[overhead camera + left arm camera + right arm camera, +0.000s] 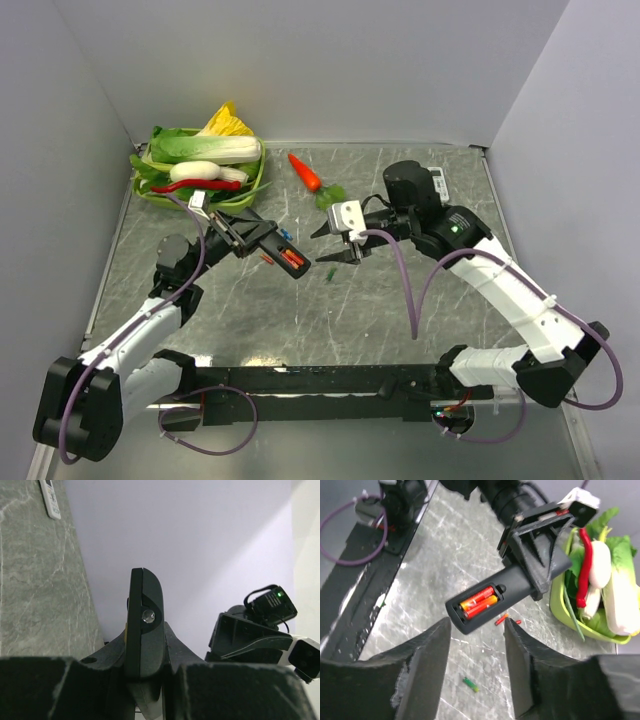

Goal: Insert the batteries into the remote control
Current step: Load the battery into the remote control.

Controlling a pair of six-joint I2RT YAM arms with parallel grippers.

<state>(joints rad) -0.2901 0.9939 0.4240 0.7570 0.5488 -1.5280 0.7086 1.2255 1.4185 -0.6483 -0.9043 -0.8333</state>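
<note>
Vegetables (205, 148) with leafy, smooth and glossy skins fill a lime-green tray (556, 602) at the far left corner of the grey, marble-veined worktop (400, 300). An orange carrot (305, 172) lies alone on the far middle of the worktop. A white remote (50, 497) lies at the far right, and in the top view the right arm (480, 265) partly covers it.

The left claw (255, 236) is closed on the remote control (520, 582), a slim, matte black bar with rounded edges. The claw holds it above the worktop near the middle, and its free end points toward the right claw. The battery compartment at that end is uncovered. Two orange batteries (479, 600) lie in it side by side, shiny and cylindrical.

The right claw (335, 245) is about half open with nothing between its fingers (425, 665). It is just to the right of the remote's free end but does not touch it.

Loose batteries lie on the worktop under and around the two claws. A red battery (501, 621) is below the remote, a blue battery (285, 235) is just beside it on the far side, and a green battery (469, 683) is nearer, under the right claw. All of them are thin little sticks.
</note>
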